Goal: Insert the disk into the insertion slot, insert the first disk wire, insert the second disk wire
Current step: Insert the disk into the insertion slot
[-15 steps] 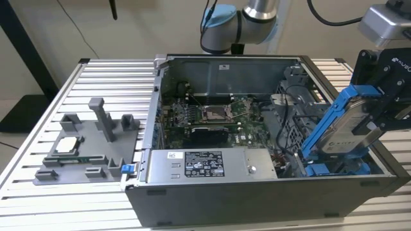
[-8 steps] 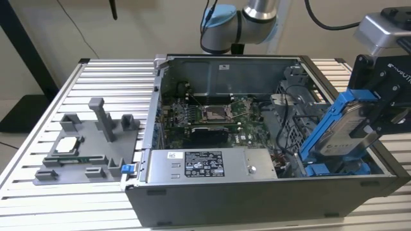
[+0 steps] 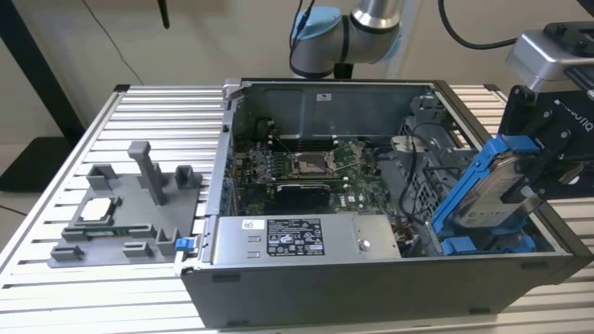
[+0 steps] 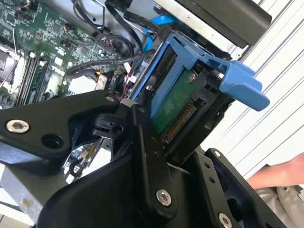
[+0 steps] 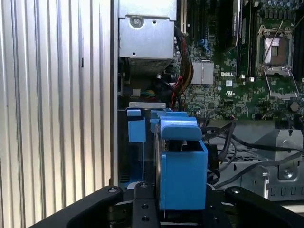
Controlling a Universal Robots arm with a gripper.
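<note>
Claw clenched on the disk. Disk tilted, lower end just above the insertion slot, not seated. My read: step one underway, both wire steps left.

The disk tilts above the case, at the exterior view's right.

The gripper partly beyond exterior view's right edge; end of disk behind jaws.
</note>
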